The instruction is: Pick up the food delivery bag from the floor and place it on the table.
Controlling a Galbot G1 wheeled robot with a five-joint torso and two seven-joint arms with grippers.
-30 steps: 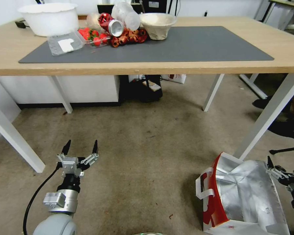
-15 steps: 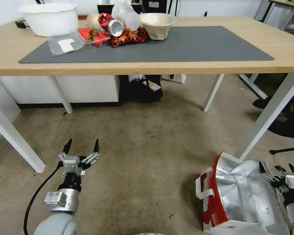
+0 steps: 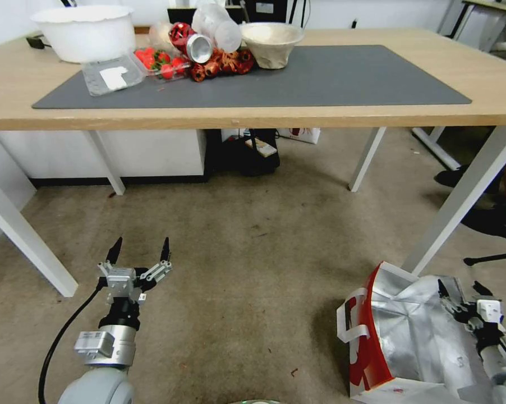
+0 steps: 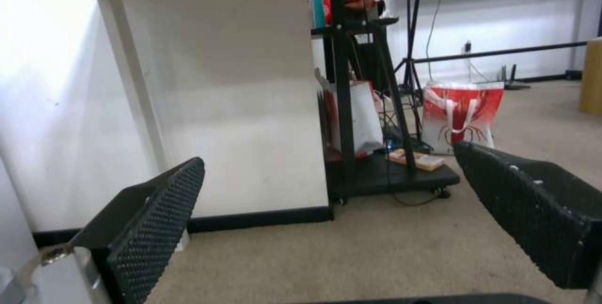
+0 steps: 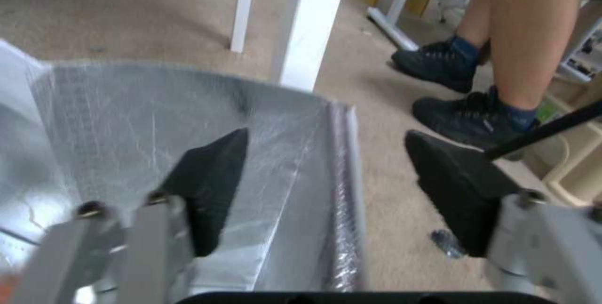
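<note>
Bag point(image 3: 415, 336): lower end cut off by head view's bottom edge; base not visible. Right arm hides part of its right wall. Right gripper point(image 3: 460, 292): whether either finger touches foil cannot be told. Right wrist view: foil lining blurred. Table point(image 3: 17, 84): left and right ends run past picture edges.
</note>
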